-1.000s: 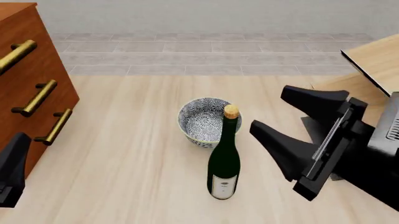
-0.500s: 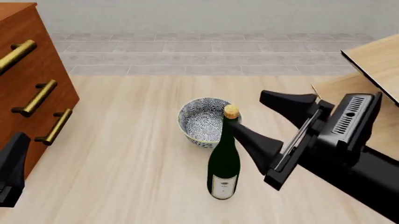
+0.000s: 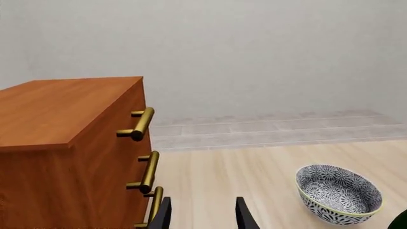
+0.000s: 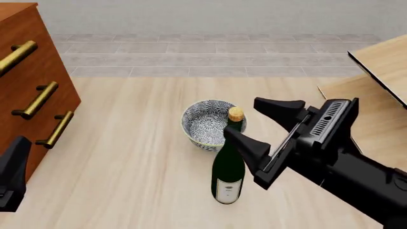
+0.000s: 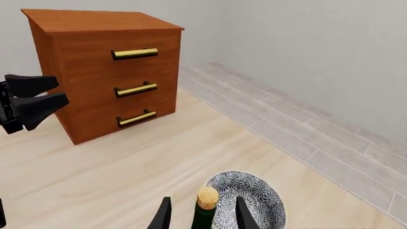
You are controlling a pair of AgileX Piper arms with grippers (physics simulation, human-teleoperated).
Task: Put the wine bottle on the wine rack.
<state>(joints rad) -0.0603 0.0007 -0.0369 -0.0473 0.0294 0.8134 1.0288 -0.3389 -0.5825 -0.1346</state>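
Observation:
The wine bottle (image 4: 228, 167) stands upright on the table in front of a patterned bowl, dark green with a gold cap and a white label. My right gripper (image 4: 241, 117) is open, one finger on each side of the bottle's neck just below the cap; the right wrist view shows the bottle's cap (image 5: 207, 197) between the fingertips, with gaps on both sides. The wine rack (image 4: 381, 62) of pale slanted boards rises at the right edge. Far to the left by the cabinet, my left gripper (image 3: 202, 217) hangs open and holds nothing.
A blue-and-white patterned bowl (image 4: 205, 125) sits just behind the bottle, close to it. A reddish-brown drawer cabinet (image 4: 32, 71) with brass handles stands on the left, with the left gripper (image 4: 14, 171) next to its front. A tiled strip runs along the far edge.
My right gripper has swung left from beside the rack to the bottle, so its open fingers now straddle the neck. The bottle, the bowl and the left arm have stayed put.

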